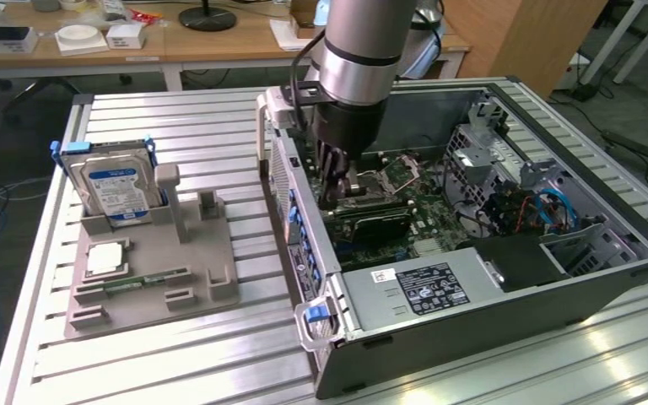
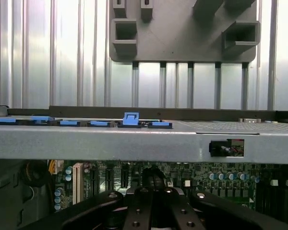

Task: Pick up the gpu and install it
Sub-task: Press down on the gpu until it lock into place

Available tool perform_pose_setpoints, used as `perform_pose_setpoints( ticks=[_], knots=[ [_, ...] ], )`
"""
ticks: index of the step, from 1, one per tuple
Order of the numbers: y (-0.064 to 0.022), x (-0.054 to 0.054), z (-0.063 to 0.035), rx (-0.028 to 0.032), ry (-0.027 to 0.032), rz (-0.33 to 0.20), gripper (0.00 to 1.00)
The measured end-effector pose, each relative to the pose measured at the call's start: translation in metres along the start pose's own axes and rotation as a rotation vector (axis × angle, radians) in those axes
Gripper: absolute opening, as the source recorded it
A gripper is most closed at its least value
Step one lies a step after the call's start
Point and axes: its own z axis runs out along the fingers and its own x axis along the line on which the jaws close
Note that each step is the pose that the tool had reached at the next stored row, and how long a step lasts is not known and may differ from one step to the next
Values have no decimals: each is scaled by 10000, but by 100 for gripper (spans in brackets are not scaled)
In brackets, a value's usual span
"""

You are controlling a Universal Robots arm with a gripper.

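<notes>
Grey plastic is forming the parts holder point(image 1: 149, 278) sitting toward the exterior view's left on the ribbed aluminium tabletop point(image 1: 132, 371), with a silver hard drive point(image 1: 116, 190) bearing a blue-and-white label standing upright in its rear slot. A narrow green memory stick point(image 1: 144, 279) is lying in a groove near the holder's front, and a pale square chip point(image 1: 104, 257) is resting flat just behind it. At centre, the robot arm point(image 1: 358, 51) is reaching down into the open computer case point(image 1: 504, 312), placing the gripper point(image 1: 341, 181) low over the green motherboard point(image 1: 414, 228) beside the case's left wall with its blue clips point(image 1: 301, 245). The gpu point(image 1: 371, 221), a dark flat card, is lying just below the gripper along the motherboard, apparently in the slot area; whether it is fully seated cannot be told. The jaws are closed, but whether they are holding the card cannot be told from either view. From the wrist, the black gripper point(image 2: 153, 211) is hanging over the motherboard point(image 2: 221, 175) behind the case's grey wall point(image 2: 134, 143). Toward the exterior view's right, the silver-grey power supply point(image 1: 437, 291) is occupying the case's near corner.
</notes>
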Motion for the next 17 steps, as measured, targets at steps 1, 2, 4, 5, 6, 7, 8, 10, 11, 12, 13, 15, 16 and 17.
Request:
perform_pose_setpoints(
  ticks=[1,2,4,5,6,7,8,10,11,12,13,15,16,17],
  knots=[
    [1,-2,-1,0,2,-43,10],
    [2,-4,-1,-1,4,-82,10],
    [9,-10,-1,0,9,-182,10],
    [12,-11,-1,1,10,-222,10],
    [15,-13,0,2,11,-264,10],
    [19,-16,0,1,13,-296,10],
    [21,-25,0,2,14,-328,10],
    [29,-46,0,1,26,-371,10],
    [37,-55,0,1,30,-379,10],
    [53,-59,1,1,31,-382,10],
    [71,-60,2,2,32,-383,10],
    [96,-61,2,3,33,-381,10],
    [105,-61,3,5,33,-383,10],
    [113,-61,3,6,32,-383,10]
  ],
)
